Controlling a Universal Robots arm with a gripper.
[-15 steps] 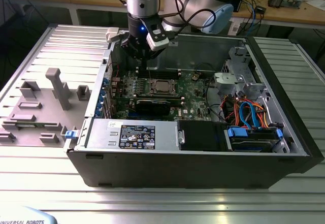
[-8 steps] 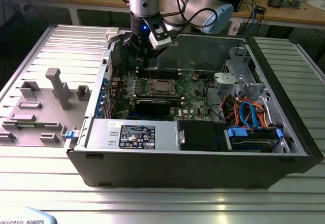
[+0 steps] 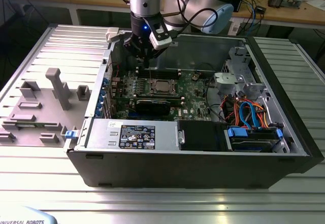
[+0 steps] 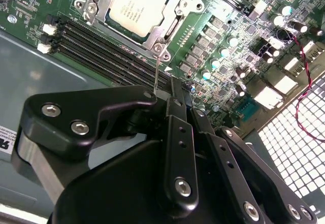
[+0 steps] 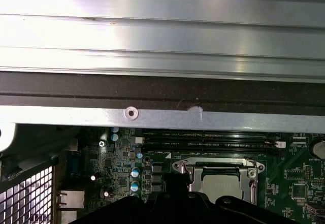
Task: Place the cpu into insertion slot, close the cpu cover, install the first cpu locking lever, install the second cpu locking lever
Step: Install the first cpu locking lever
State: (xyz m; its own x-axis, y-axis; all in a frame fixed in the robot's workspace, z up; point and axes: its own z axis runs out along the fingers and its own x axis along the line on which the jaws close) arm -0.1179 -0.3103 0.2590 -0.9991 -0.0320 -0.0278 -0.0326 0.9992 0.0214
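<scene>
I am hovering my end effector [image 3: 147,51], seemingly pinched on a thin locking lever [image 4: 156,74], above the covered cpu [image 4: 136,6]; latching it demands care.

From where I'm standing, the black gripper body [image 5: 193,206] hides the silvery square cpu's [image 5: 223,183] six o'clock edge; its fingers are not parted.

cpu [image 4: 133,8] in insertion slot [image 4: 99,1], under cpu cover [image 4: 172,11].
</scene>
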